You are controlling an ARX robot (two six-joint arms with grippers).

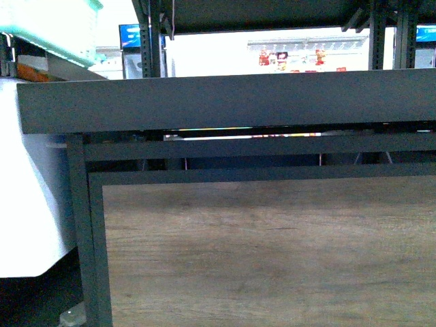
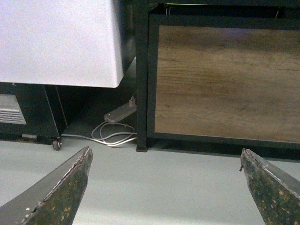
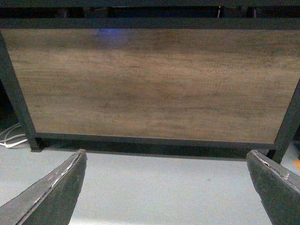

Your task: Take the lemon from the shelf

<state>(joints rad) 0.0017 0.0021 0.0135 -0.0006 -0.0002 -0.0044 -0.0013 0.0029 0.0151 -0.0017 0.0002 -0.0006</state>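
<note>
The shelf (image 1: 225, 102) fills the front view: a black metal frame with a dark flat tier edge-on and a brown wood-grain front panel (image 1: 272, 252) below it. No lemon shows in any view; the tier's top is hidden from here. My left gripper (image 2: 165, 161) hangs open low above the pale floor, facing the shelf's left leg and panel (image 2: 225, 79). My right gripper (image 3: 166, 161) is also open, above the floor in front of the wood panel (image 3: 150, 84). Nothing is between either pair of fingers. Neither arm shows in the front view.
A white chest cabinet (image 2: 56, 42) on castors stands left of the shelf, with a power strip and white cables (image 2: 115, 126) on the floor between them. Behind the shelf are bright store racks (image 1: 293, 58). A pale green bin (image 1: 48, 27) sits upper left.
</note>
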